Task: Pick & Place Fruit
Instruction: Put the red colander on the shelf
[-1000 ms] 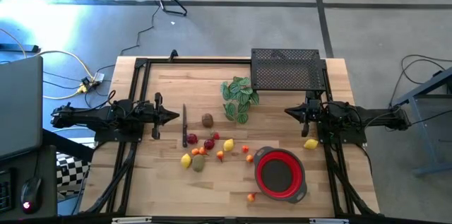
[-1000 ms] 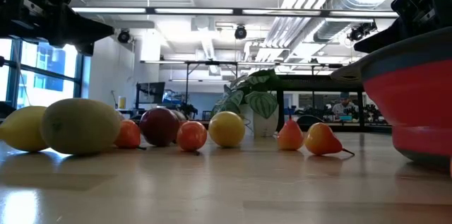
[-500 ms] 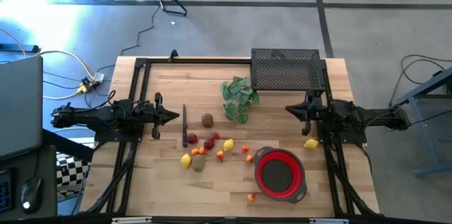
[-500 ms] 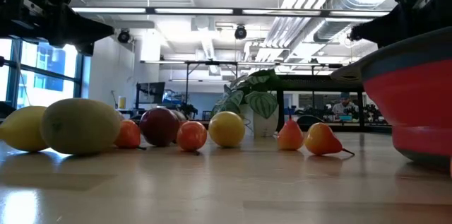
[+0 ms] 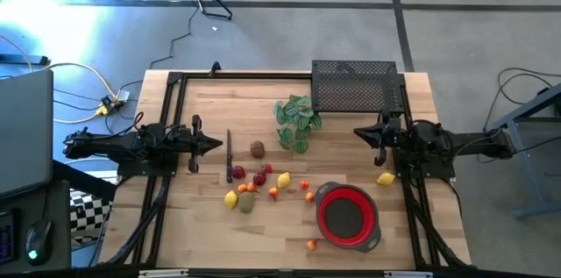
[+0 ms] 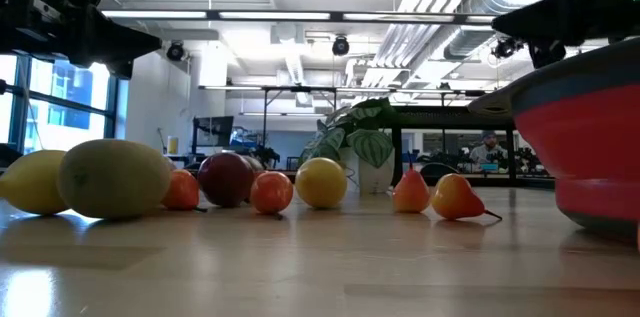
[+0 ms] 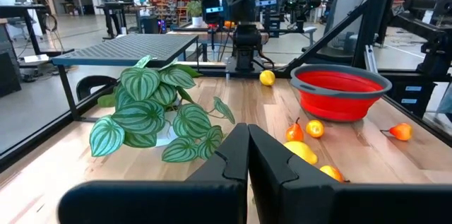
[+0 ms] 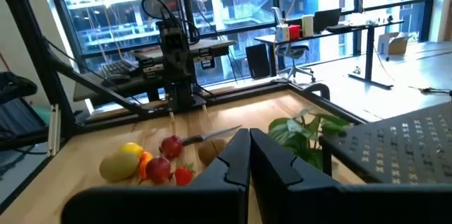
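None of the small toy fruits [image 5: 259, 179] has gone into the round red bowl with the grey rim [image 5: 347, 217] yet; from above its inside looks bare, so I judge the job barely begun. Most pieces lie clustered mid-table, left of the bowl, with one yellow lemon [image 5: 386, 178] near my right arm and one orange piece [image 5: 312, 245] at the near edge. My left gripper [image 5: 213, 145] waits at the left side, my right gripper [image 5: 358, 135] at the right, both holding nothing.

Level with the table, the fruits sit in a row on the wood, the bowl's wall close on the right.

Past my left wrist, my fingers [image 7: 272, 164] are pressed together, the green striped leafy sprig [image 7: 152, 114] ahead.

Past my right wrist, my fingers are likewise together, fruit beyond them beside a knife [image 8: 212, 135].
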Controlling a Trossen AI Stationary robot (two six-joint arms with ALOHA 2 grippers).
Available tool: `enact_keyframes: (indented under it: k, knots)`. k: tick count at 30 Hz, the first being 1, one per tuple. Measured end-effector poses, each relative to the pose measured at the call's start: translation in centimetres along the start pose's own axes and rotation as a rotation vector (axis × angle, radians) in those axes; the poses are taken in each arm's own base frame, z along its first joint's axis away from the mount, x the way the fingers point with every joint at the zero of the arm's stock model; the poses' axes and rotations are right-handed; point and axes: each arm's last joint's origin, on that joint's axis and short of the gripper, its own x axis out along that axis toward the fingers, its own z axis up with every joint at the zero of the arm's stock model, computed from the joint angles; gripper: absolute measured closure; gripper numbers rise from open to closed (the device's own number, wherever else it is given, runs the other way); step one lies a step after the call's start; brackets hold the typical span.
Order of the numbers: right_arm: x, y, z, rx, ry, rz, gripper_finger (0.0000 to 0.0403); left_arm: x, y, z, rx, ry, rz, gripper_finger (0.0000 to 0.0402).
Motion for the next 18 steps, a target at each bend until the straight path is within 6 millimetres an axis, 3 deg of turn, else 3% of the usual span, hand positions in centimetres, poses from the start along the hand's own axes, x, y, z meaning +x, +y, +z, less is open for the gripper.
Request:
enact_keyframes:
  k: [18]
  knots:
    - [3.3,1.7,4.7,-0.073,0.212,-0.006,0.0400,0.0,0.0,0.0,0.002,0.000,0.000,0.0402]
